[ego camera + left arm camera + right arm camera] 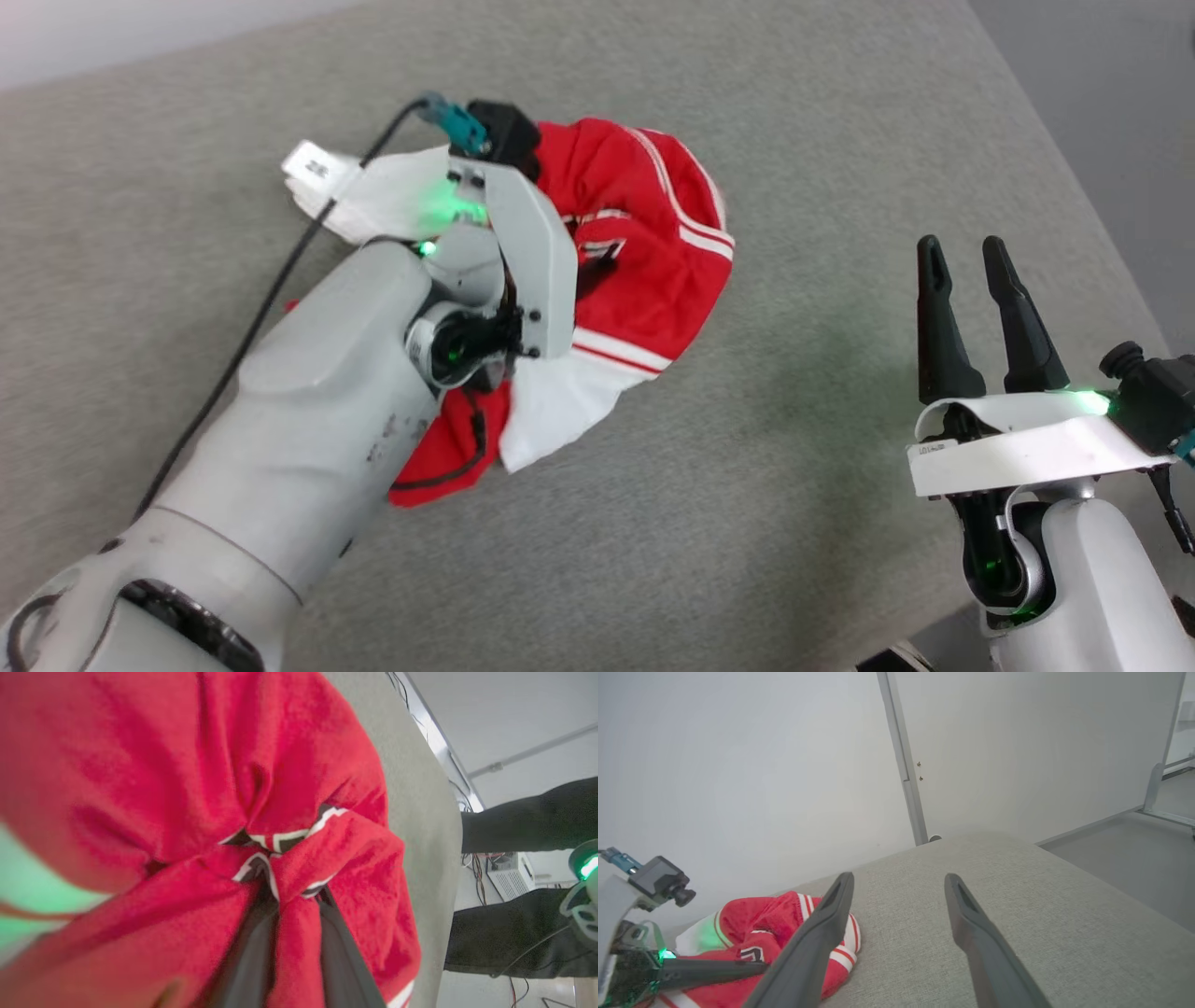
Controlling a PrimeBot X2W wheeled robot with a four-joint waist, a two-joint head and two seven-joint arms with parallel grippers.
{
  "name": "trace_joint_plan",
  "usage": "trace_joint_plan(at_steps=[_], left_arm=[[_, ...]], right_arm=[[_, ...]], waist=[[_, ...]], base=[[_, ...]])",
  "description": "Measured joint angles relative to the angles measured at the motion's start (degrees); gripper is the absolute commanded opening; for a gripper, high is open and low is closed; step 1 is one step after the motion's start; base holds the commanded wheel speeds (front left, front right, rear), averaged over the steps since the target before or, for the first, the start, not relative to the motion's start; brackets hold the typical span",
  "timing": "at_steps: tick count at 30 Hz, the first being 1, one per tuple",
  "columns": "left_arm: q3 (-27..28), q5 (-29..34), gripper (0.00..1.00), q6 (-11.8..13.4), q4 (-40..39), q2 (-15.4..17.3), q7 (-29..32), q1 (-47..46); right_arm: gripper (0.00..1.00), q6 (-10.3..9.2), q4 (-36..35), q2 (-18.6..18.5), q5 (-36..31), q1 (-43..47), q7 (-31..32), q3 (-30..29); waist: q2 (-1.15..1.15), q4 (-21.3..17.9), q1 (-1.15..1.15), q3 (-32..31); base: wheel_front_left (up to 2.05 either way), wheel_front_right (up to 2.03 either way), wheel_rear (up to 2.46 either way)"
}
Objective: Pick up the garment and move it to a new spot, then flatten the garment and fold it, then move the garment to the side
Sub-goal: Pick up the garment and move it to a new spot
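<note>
The red garment [644, 280] lies crumpled on the grey padded surface [747, 523], its white panels and striped trim showing. My left arm reaches over it from the lower left, and the wrist partly hides the fingers in the head view. In the left wrist view my left gripper [292, 896] is shut on a bunched fold of the garment [163, 765], red cloth pinched between the two dark fingers beside a black-and-white numeral. My right gripper [962, 247] stands open and holds nothing at the right, well apart from the garment [756, 919]; it also shows as the right gripper [899, 877].
The grey surface ends at its right edge [1102, 187], with floor beyond. A white wall and a metal post [906, 774] stand behind its far edge. Past the near edge the left wrist view shows dark shapes [509, 933], seemingly a person's legs, and cables on the floor.
</note>
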Motion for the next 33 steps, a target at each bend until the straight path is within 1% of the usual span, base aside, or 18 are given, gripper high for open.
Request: trace_joint_plan(at_steps=[3, 4, 6, 11, 15, 16, 17, 18, 19, 20, 22, 26, 30, 33], left_arm=[[-4.22, 2.32, 0.00, -0.23, 0.70, 1.46, 1.38, -0.77], [-4.22, 2.32, 0.00, -0.23, 0.70, 1.46, 1.38, -0.77], [-7.84, 3.52, 0.00, -0.33, 1.03, 2.77, 2.49, -2.36], [-15.47, 6.37, 0.00, -0.58, -0.27, 4.67, 4.45, -5.66], [-18.36, 6.35, 0.00, -0.60, -1.00, 5.63, 4.78, -6.94], [-18.83, 6.35, 0.04, -0.60, -1.20, 5.75, 4.27, -7.05], [-19.23, 6.34, 0.37, -0.60, -1.31, 5.83, 3.27, -7.06], [-19.69, 6.35, 0.48, -0.63, -1.44, 5.89, 1.97, -7.07], [-20.13, 6.38, 0.63, -0.74, -1.57, 5.90, 0.51, -7.03], [-20.46, 6.32, 0.82, -0.74, -1.74, 5.90, -0.70, -6.98], [-21.08, 6.23, 1.00, -0.74, -2.12, 5.87, -3.60, -6.84], [-21.89, 6.01, 1.00, -0.58, -3.22, 5.88, -10.73, -6.02], [-21.17, 2.14, 1.00, -0.23, -5.12, 7.10, -17.30, -3.82], [-20.51, -0.07, 1.00, -0.21, -7.71, 7.42, -22.09, -2.08]], right_arm=[[1.00, 0.00, -0.08, 0.00, 0.78, -0.29, -0.01, -0.01], [1.00, 0.00, -0.08, 0.00, 0.78, -0.29, -0.01, -0.01], [1.00, 0.00, -0.15, 0.00, 1.30, -0.54, -0.01, 0.20], [1.00, 0.00, -0.34, 0.02, 2.03, -0.63, -0.01, 0.55], [1.00, 0.00, -0.31, 0.02, 2.01, -0.80, -0.01, 0.92], [1.00, 0.00, -0.30, 0.03, 1.81, -0.80, -0.01, 0.99], [1.00, 0.00, -0.30, 0.02, 1.46, -0.79, -0.01, 1.01], [1.00, 0.00, -0.33, 0.02, 0.97, -0.79, -0.01, 1.02], [1.00, 0.00, -0.33, 0.04, 0.44, -0.76, -0.01, 0.98], [1.00, 0.00, -0.30, 0.07, -0.05, -0.70, -0.01, 0.98], [1.00, 0.00, -0.20, 0.07, -1.57, -0.23, -0.01, 0.78], [1.00, 0.00, 0.12, 0.10, -4.76, 0.46, 0.00, 0.30], [1.00, 0.00, 0.77, 0.11, -8.17, 1.78, -0.01, -0.18], [1.00, 0.00, 1.36, 0.14, -10.81, 2.68, -0.01, -0.22]], waist=[[0.00, -1.76, 0.00, 1.32], [0.00, -1.76, 0.00, 1.32], [0.00, -3.27, 0.00, 2.52], [0.00, -5.00, 0.00, 4.21], [0.00, -5.53, 0.00, 4.68], [0.00, -5.45, 0.00, 4.62], [0.00, -5.30, 0.00, 4.53], [0.00, -5.08, 0.00, 4.40], [0.00, -4.79, 0.00, 4.23], [0.00, -4.44, 0.00, 4.04], [0.00, -3.57, 0.00, 3.52], [0.00, -1.15, 0.00, 1.94], [0.00, 2.11, 0.00, -0.47], [0.00, 4.82, 0.00, -2.64]], base=[[0.00, 0.00, 0.00], [0.00, 0.00, 0.00], [0.00, 0.00, 0.00], [0.00, 0.00, 0.00], [0.00, 0.00, 0.00], [0.00, 0.00, 0.00], [0.00, 0.00, 0.00], [0.00, 0.00, 0.00], [0.00, 0.00, 0.00], [0.00, 0.00, 0.00], [0.00, 0.00, 0.00], [0.00, 0.00, 0.00], [0.00, 0.00, 0.00], [0.00, 0.00, 0.00]])
